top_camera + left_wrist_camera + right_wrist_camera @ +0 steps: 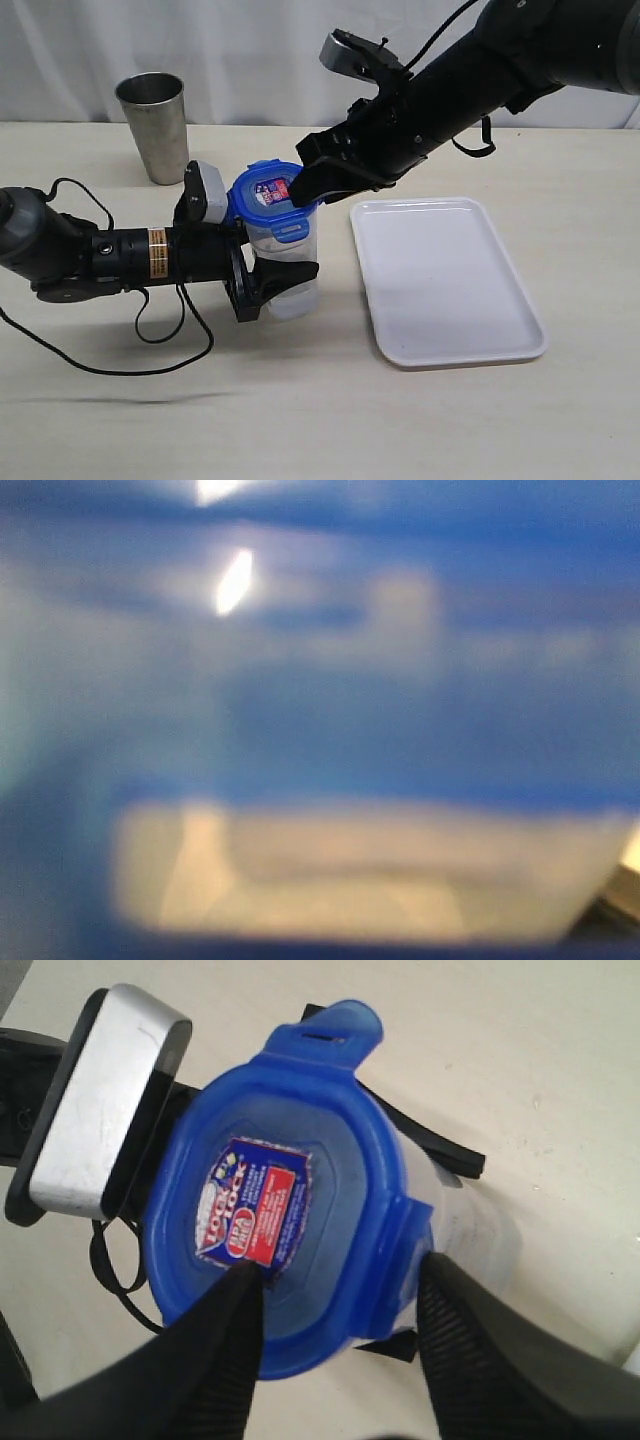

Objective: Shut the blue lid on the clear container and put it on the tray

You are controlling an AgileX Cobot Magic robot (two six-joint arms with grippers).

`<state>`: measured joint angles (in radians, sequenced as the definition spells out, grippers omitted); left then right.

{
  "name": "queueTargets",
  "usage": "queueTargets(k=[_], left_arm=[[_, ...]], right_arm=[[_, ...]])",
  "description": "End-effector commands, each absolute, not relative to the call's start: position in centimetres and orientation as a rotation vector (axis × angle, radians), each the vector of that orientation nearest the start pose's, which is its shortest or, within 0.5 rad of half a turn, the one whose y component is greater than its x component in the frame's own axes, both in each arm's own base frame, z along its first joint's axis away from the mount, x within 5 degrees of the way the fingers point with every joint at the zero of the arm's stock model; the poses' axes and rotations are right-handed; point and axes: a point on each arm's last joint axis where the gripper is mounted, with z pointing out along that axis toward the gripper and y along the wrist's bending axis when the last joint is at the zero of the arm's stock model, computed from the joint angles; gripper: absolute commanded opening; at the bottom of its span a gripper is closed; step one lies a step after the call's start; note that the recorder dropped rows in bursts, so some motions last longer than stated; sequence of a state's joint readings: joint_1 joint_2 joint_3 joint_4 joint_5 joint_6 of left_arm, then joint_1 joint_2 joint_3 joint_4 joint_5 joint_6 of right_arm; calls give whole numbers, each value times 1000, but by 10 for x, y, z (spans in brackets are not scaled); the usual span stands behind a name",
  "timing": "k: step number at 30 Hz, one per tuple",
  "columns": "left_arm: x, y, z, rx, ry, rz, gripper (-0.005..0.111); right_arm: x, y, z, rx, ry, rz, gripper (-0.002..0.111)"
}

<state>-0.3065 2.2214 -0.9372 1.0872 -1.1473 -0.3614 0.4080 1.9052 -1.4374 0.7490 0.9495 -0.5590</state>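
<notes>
The clear container point(300, 252) stands on the table left of the tray point(440, 290). The blue lid point(262, 205) sits on its rim, red-and-white sticker up. My left gripper point(280, 268) reaches in from the left and is shut on the container's body. The right gripper point(308, 188) hangs open over the lid point(340, 1160). One finger point(235, 1305) rests on the lid by the sticker, the other point(450, 1310) stands just outside a folded-down tab. The far tab point(335, 1025) sticks up. The left wrist view is a close blur of blue lid point(320, 680).
A grey steel cup point(155, 125) stands at the back left. The left arm's black cable point(150, 345) loops over the table in front of that arm. The tray holds nothing and lies just right of the container.
</notes>
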Motion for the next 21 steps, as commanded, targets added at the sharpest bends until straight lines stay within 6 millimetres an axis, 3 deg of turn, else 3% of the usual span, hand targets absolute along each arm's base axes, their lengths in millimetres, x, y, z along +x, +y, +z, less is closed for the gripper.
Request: queueTargets(k=[1, 10, 17, 21], left_arm=[[320, -191, 72, 1219, 1554, -872, 0], [320, -191, 72, 1219, 1554, -872, 0], [320, -191, 72, 1219, 1554, -872, 0], [320, -191, 72, 1219, 1554, -872, 0]], right_arm=[[318, 231, 200, -1009, 2742, 1082, 31], [317, 226, 200, -1057, 2757, 1039, 32], [316, 221, 219, -1087, 2693, 932, 55], [314, 213, 239, -1082, 2657, 810, 57]])
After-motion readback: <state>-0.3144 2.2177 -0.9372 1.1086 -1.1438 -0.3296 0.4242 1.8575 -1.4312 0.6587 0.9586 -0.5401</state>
